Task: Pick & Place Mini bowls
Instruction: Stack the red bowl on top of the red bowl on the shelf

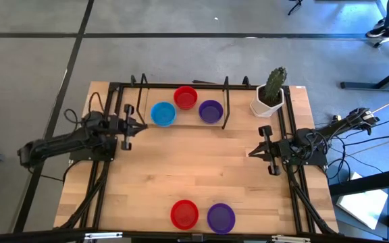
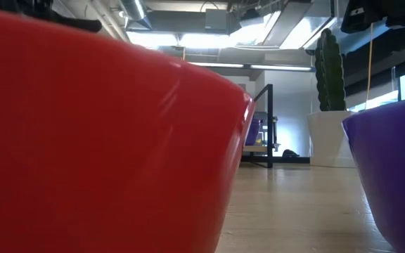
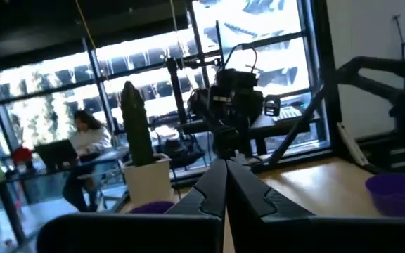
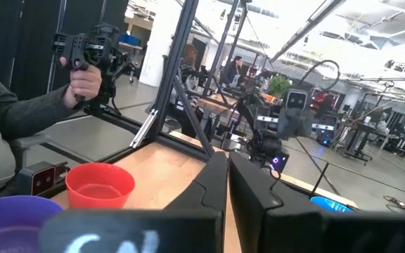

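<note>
Mini bowls: three at far rack, two near edge still unmoved; my left gripper and right gripper both closed, empty.

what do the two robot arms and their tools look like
Both arms are dark, nearly black, jointed and slim. The left tool and right tool each end in two tapered dark fingers. Loose black cables trail by the right arm's base. No markings are readable.
</note>
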